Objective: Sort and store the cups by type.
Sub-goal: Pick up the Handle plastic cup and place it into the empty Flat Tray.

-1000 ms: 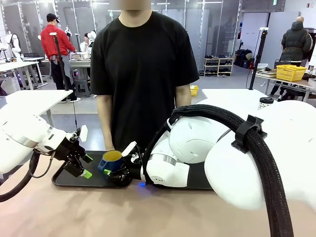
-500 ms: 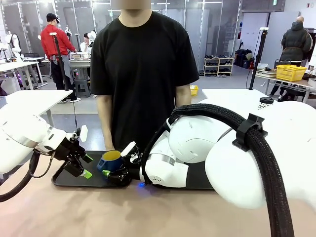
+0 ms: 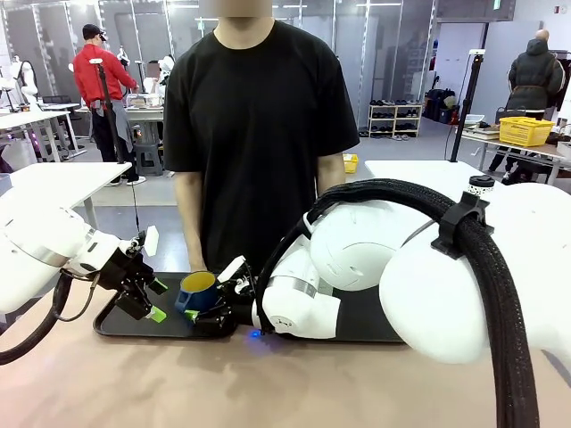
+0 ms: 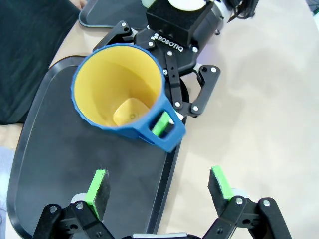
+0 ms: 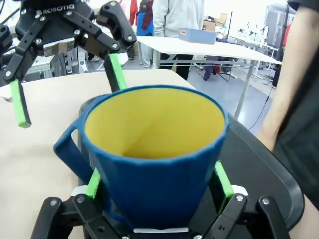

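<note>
right gripper [image 3: 207, 314] is clamped on the blue mug [image 3: 198, 291] – held just over the left end of the black tray [image 3: 120, 323], in front of the person. left gripper [image 3: 153, 300] hangs beside it, fingers wide, empty. step looks like placing the mug – next it needs a clean lowering, then release.

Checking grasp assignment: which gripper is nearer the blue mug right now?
Right. The right gripper is shut on the blue mug, pads against its sides, over the black tray. The left gripper hangs open just beside the mug, apart from it.
</note>
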`<state>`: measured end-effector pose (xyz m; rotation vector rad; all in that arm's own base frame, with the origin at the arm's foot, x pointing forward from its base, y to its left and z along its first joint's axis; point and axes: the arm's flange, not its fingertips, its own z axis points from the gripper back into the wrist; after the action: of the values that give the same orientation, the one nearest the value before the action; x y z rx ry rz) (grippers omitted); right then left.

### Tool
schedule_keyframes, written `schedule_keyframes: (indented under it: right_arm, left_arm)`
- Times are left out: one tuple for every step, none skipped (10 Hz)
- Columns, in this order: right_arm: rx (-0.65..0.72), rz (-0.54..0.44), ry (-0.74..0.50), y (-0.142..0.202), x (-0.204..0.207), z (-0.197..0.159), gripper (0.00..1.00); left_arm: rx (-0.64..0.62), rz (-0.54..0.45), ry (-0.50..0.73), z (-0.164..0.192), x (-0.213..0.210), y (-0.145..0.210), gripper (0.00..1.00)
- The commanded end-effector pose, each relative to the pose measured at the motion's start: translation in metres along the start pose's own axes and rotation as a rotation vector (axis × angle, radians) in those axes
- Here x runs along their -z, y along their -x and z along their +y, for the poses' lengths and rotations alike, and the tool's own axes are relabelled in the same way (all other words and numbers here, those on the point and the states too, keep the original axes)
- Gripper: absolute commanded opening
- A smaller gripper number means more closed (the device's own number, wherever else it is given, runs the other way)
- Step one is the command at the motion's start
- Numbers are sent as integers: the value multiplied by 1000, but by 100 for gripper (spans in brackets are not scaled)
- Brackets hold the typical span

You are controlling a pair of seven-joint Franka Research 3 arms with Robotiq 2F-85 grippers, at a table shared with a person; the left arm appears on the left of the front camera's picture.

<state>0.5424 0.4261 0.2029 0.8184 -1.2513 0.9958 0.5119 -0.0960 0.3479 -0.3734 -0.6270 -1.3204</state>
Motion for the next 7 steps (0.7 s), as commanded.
schedule_keyframes:
  right_arm:
    - [-24,2,6,-1,1,2,100]
    - [-24,2,6,-1,1,2,100]
    - [-1,0,2,0,-1,-1,96]
    - [3,1,1,-1,0,-1,100]
    - [12,-6,6,-1,0,0,100]
    - [22,-5,14,-2,-3,1,100]
    - [21,-7,20,-4,-5,2,100]
  left_arm:
    - [7,-1,-4,1,-1,-1,100]
    - [7,-1,-4,1,-1,-1,100]
    - [7,-1,-4,1,-1,-1,100]
    - [7,-1,-4,1,-1,-1,100]
    - [7,-1,-4,1,-1,-1,100]
    - [7,-1,-4,1,-1,-1,100]
    - [7,-1,-4,1,-1,-1,100]
